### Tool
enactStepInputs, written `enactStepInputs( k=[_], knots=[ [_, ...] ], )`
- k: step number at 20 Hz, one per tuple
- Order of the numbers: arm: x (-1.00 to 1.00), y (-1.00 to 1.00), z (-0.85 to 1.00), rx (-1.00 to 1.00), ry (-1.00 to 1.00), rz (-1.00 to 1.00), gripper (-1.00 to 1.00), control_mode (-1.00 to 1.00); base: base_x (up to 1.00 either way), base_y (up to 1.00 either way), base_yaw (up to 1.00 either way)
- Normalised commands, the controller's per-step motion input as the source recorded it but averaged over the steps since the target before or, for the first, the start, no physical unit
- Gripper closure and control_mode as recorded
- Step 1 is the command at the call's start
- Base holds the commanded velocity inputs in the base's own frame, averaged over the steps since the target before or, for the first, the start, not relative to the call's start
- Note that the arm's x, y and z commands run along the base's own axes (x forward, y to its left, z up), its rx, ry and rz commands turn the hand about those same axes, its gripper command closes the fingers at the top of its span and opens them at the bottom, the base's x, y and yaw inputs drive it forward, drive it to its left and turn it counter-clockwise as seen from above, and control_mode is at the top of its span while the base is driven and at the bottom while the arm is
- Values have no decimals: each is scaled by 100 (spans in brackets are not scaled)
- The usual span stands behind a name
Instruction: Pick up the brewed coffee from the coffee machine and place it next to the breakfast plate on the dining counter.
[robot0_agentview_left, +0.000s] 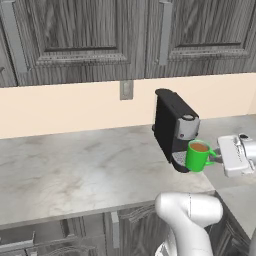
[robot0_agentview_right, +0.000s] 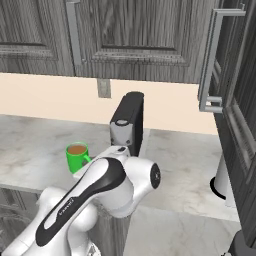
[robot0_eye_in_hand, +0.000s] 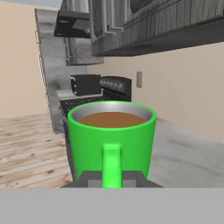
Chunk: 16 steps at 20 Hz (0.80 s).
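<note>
while it stands upright on the coffee machine drip base, the green mug of brown coffee points its handle at the gripper. the hand view shows the finger tips pinching that handle, and a black stove behind. the left base view shows the grey marble counter.

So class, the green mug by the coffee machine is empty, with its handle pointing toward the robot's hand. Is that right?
Not quite. The green mug is not empty: the hand view shows brown coffee filling it nearly to the rim. The rest holds: it sits at the coffee machine, and its handle points toward the hand, between the fingers.
</note>
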Motion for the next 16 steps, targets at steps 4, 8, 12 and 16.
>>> enactStepInputs(
  k=[4,8,12,16],
  knots=[
    [0,0,0,0,0,0,100,100,-46,10,9],
    [0,0,0,0,0,0,100,100,-86,45,36],
    [0,0,0,0,0,0,100,100,-69,85,71],
    [0,0,0,0,0,0,100,100,-27,66,93]
  ],
)
